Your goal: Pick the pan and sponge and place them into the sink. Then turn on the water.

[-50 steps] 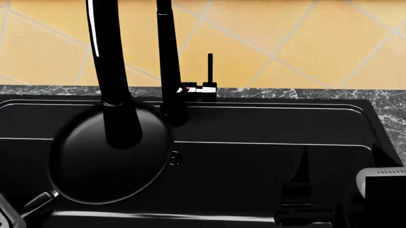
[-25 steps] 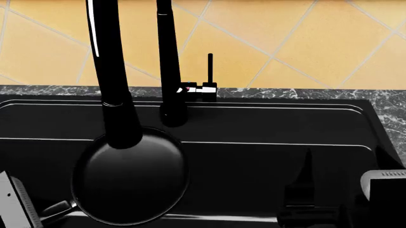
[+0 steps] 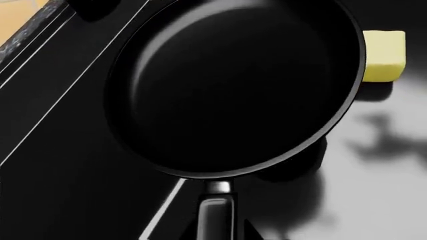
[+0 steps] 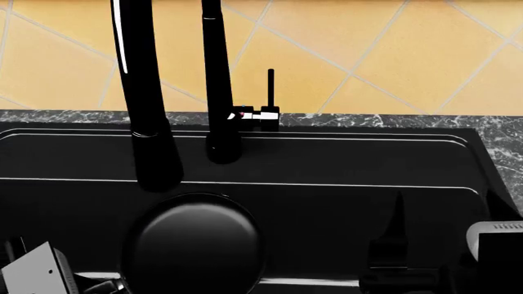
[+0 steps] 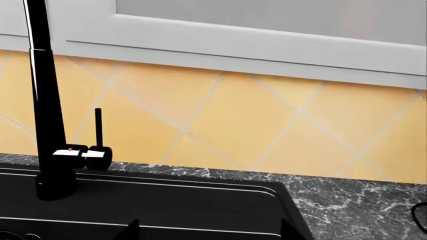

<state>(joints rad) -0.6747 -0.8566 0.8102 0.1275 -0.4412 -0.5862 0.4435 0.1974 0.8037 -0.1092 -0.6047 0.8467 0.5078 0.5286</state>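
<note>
The round glossy black frying pan (image 4: 195, 245) hangs over the near left part of the large matte black rectangular sink (image 4: 343, 160), tilted, and its short black handle (image 3: 215, 212) points toward the near edge. In the left wrist view the left gripper (image 3: 217, 231) is seen only as dark shapes on both sides of this handle; it seems to be clenched on the handle, but the fingertips are cut by the picture's edge, so I cannot tell it for sure. In the same view the small pale yellow rectangular sponge (image 3: 383, 49) lies on the grey counter in front of the sink just beside the pan's rim, partly hidden behind it. The tall black faucet (image 4: 219, 79) stands at the far rim of the sink, and its curved glossy spout (image 4: 146, 92) comes down over the far left of the basin, above the pan. A thin black lever on a chrome base (image 4: 266, 110) stands just right of the faucet column. Of the right arm a grey block (image 4: 495, 236) shows at the near right edge in the head view; its black, open fingers show beside it. Behind the sink run a dark marbled stone countertop (image 5: 353, 200) and a wall of orange diagonal tiles (image 4: 392, 55).
</note>
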